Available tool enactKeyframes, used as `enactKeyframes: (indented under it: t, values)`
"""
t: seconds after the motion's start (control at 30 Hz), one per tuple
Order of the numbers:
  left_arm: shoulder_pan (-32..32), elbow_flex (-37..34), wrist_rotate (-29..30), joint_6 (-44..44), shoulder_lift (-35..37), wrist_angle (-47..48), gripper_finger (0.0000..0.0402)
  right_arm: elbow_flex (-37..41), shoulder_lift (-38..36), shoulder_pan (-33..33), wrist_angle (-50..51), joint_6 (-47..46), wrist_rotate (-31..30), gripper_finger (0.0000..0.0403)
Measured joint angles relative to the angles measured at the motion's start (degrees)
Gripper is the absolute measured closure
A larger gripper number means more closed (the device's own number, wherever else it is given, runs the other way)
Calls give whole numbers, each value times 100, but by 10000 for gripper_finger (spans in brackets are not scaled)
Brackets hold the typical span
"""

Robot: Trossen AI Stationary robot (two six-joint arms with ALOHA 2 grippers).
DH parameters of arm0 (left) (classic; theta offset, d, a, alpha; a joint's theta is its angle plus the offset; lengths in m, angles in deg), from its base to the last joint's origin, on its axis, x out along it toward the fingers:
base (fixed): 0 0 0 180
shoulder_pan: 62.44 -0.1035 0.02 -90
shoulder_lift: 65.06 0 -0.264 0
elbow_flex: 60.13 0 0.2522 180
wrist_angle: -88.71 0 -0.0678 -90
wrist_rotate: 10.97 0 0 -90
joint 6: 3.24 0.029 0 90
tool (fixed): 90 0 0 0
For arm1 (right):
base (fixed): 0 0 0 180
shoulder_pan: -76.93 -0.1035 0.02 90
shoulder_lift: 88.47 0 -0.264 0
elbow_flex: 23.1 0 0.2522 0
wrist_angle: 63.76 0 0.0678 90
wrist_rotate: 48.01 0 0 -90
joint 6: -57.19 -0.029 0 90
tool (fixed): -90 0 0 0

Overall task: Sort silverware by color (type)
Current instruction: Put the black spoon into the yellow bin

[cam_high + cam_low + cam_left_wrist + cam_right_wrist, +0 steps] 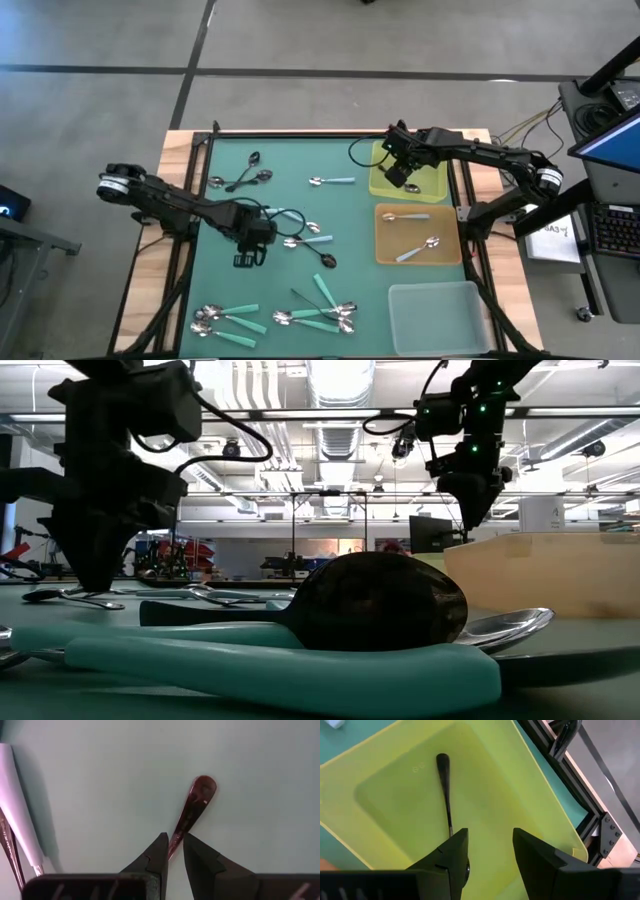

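Observation:
My left gripper [249, 248] points straight down at the green mat [300, 205], left of centre, nearly shut above a dark-handled spoon [196, 802]. The spoon's bowl end is hidden under the fingers. My right gripper [490, 840] hangs open above the yellow tray [432, 186] at the far right and touches nothing. A dark spoon [445, 790] lies flat on that tray's floor. More silverware lies on the mat: dark spoons [245, 175] at the far left, a light-blue one [332, 181] and teal ones [320, 312] near the front. My left gripper has its two fingers above the dark spoon's handle [176, 840], some way back from the rounded free end [205, 787]. The fingers come from above, pointing down, and hover over the handle. The spoon lies level on the mat.
An orange tray [385, 250] with two light-handled spoons sits in front of the yellow one, and a clear tray [440, 312] at the front right. A light handle [20, 805] lies beside my left gripper. Teal handles [280, 660] fill the front of the low view.

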Motion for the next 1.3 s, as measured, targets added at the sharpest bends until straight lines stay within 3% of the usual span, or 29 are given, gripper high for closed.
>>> enactKeyframes:
  t: [0.33,0.6,0.87,1.0,1.17,1.3]
  values:
    - [0,49,-20,-46,-442,24,357,1,0,-1,-1,1,1,254]
    - [2,118,-137,-297,-1036,38,314,2,0,0,-30,3,1,254]
    - [0,155,-195,-397,-1071,-1,281,2,0,0,-56,-142,0,254]
    - [0,202,-189,-654,-1078,30,306,2,0,0,-71,-293,0,255]
    - [0,204,-210,-1110,-1078,-15,386,2,0,0,-87,-295,0,255]
    - [-2,218,-206,-1493,-1078,1,390,3,0,0,-89,-297,0,255]
